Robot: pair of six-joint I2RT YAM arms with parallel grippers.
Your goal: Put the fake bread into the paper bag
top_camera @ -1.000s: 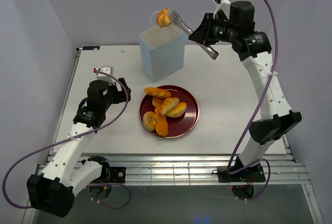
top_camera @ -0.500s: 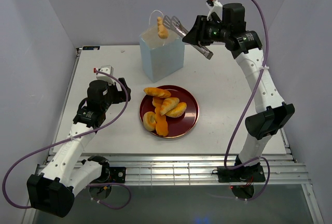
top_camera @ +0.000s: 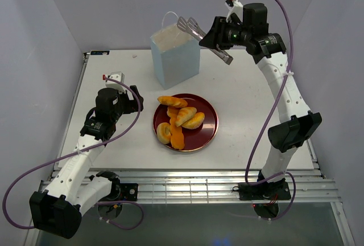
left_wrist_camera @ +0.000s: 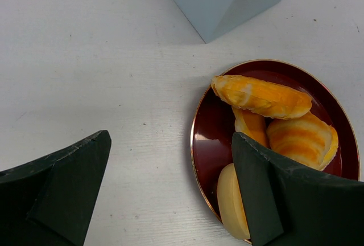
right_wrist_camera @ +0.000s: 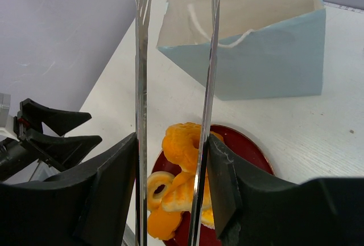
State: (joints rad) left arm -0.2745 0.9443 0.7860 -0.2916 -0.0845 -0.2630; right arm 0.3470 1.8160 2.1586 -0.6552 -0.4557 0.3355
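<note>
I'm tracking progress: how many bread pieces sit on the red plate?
6 on the plate: long one at back, three in the middle, ring front-left, orange piece front. Overlaps may hide more.

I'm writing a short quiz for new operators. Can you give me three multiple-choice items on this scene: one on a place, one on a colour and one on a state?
1. Where is the paper bag?
A. Lying flat at the table's near edge.
B. Upright, just beyond the plate.
C. On top of the plate.

2. What colour is the plate?
A. Dark red.
B. Green.
C. White.

3. How are the tongs?
A. Pinching a pastry.
B. Blades apart, gripping nothing.
C. Lying flat on the table.

Answers:
1 B: the top view shows the bag standing behind the plate.
2 A: the plate's rim and bare floor are dark red.
3 B: the right wrist view shows the two blades apart with nothing gripped between them.
</note>
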